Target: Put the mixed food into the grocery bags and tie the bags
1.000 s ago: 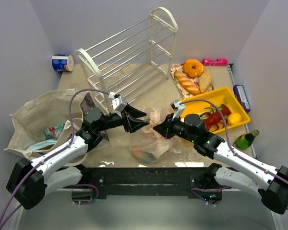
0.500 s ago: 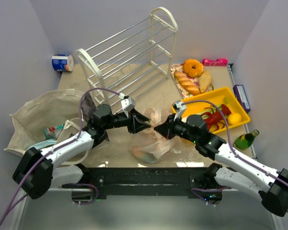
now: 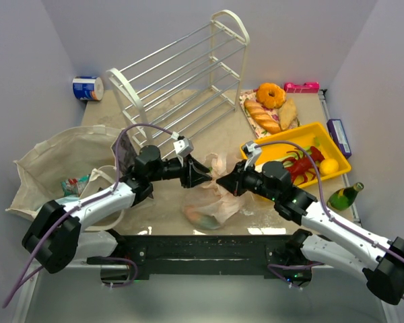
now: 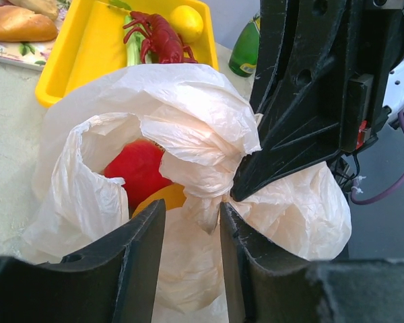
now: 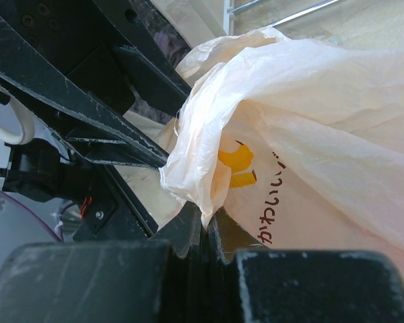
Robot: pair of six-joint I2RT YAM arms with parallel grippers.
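Left wrist view: the left gripper [image 4: 190, 219] is standing part open, its two fingers [image 4: 138, 259] straddling a twisted tail of the peach-pink plastic bag [image 4: 188, 114] at lower centre of the frame, with nothing clamped yet. The right gripper [image 4: 242, 188] is coming in from the upper right and is pinching that same gathered neck just above the left jaws. In the right wrist view its jaws are closed tight on a bunch of film at bottom centre.

The bag is sitting at mid-table in the top view, between the two grippers. A red apple [image 4: 138, 171] and something orange-yellow are showing through its mouth, which is gaping toward the left of the frame. The beige cloth tote [image 3: 47, 161] is lying at far left, well apart, with a snack packet [image 3: 73, 184] inside.

This looks like the tying step, not yet finished. The likely failures:

- **Missed grip:** the tail between the left jaws is thin and limp, so they could be closing on air or a sliver that slips out.
- **Torn film:** a hard pull against the right pinch could be tearing the bag.
- **Collision:** the two grippers are nearly touching, so a small misjudged move could knock them together.
- **Spilled fruit:** tugging sideways could tip the bag and roll the apple out of the gaping side.
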